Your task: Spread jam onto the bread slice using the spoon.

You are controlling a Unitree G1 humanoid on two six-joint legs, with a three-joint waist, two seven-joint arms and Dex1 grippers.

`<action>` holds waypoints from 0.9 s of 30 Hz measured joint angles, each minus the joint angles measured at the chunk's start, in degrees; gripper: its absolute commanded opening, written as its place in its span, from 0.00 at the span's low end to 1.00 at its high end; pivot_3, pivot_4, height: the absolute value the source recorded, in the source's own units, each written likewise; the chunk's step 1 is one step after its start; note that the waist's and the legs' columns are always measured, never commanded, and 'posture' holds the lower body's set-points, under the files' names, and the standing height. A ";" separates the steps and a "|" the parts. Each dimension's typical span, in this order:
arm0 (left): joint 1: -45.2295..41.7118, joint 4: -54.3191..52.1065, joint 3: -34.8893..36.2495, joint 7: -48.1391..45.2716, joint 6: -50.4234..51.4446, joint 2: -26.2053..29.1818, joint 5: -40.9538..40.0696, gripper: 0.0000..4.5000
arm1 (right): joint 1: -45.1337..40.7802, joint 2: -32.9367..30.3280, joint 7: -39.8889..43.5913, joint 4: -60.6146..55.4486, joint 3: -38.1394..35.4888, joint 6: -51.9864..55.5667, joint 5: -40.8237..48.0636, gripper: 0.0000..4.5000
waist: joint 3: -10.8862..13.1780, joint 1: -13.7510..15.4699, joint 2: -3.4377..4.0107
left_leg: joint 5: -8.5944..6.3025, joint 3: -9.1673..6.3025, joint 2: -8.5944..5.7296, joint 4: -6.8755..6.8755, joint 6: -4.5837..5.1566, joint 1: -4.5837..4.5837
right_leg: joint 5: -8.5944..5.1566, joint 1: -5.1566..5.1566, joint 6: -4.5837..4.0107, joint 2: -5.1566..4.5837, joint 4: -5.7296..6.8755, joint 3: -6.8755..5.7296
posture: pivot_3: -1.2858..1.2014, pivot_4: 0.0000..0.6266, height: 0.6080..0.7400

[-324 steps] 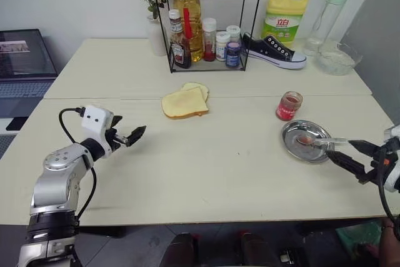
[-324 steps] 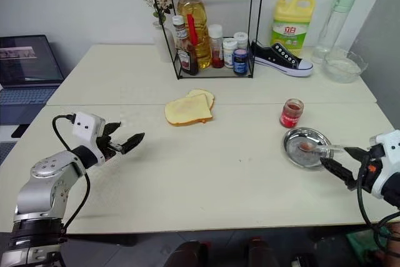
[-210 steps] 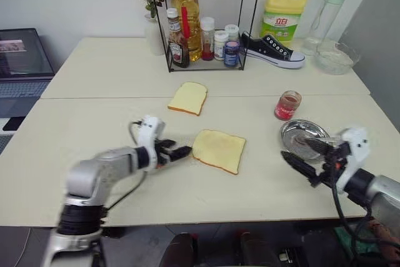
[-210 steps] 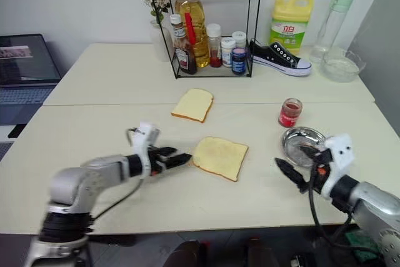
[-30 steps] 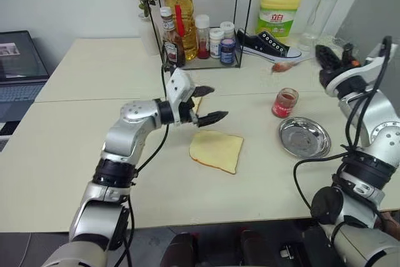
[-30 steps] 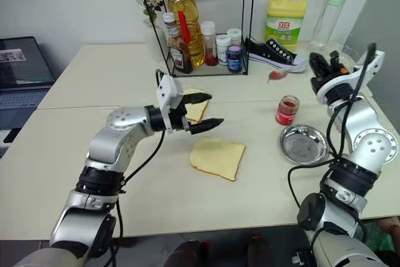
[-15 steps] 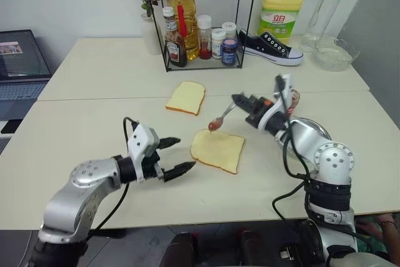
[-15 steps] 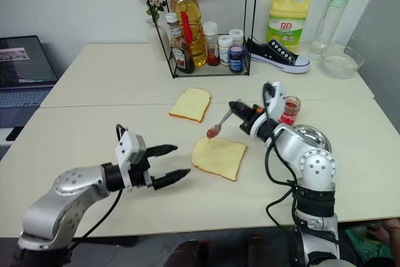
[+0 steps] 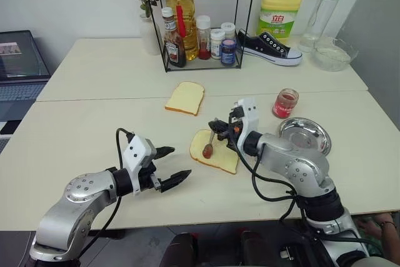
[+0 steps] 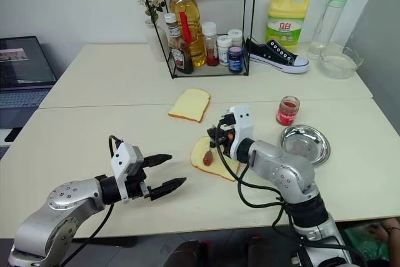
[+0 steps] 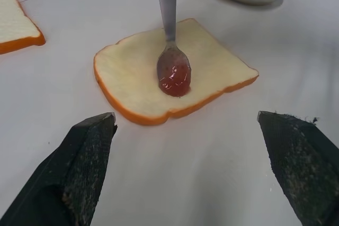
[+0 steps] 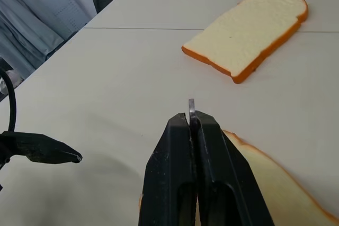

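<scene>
1. The bread slice (image 9: 215,151) lies flat on the pale table (image 9: 94,123), near the front middle, between the two arms.
2. The right gripper (image 9: 219,128) is clenched on the handle of the spoon (image 9: 210,143), its two black fingers pressed together with the metal tip poking out between them.
3. The spoon slants down from that gripper, and its bowl sits on the slice's top.
4. The jam (image 11: 175,78) fills the spoon bowl as a glossy red dab on the bread.
5. The left gripper (image 9: 170,167) hovers low over the table just beside the slice, its fingers spread wide and grasping nothing.
6. A second, plain slice (image 9: 185,97) lies farther back.
7. The jam jar (image 9: 285,102) stands near a round steel dish (image 9: 305,136), to the right.
</scene>
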 measured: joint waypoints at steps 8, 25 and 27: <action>-3.45 0.67 -0.75 -0.12 0.01 0.01 -0.13 1.00 | 0.50 -0.34 2.20 -0.90 -0.09 -1.14 -4.95 0.01 | 0.00 0.22 -0.02 | 0.00 -0.04 -0.01 0.02 0.00 0.03 | 0.00 0.07 0.00 0.00 -0.01 -0.04 | 0.52 0.24 1.00; -7.65 4.11 -3.60 -1.58 -1.18 -0.05 -0.13 1.00 | 0.53 -3.00 4.89 -1.49 -4.74 -1.10 -9.89 0.01 | 0.00 0.24 -0.04 | 0.00 -0.06 -0.04 0.01 0.00 0.05 | 0.00 0.10 0.00 -0.02 -0.02 -0.05 | 0.52 0.24 1.00; -7.65 4.51 -3.60 -1.59 -1.18 -0.04 -0.13 1.00 | 0.55 -3.31 5.11 -1.78 -5.06 -0.96 -10.11 0.01 | 0.01 0.27 -0.04 | 0.00 -0.05 -0.04 0.01 0.00 0.04 | 0.00 0.10 0.00 -0.03 -0.02 -0.05 | 0.52 0.24 1.00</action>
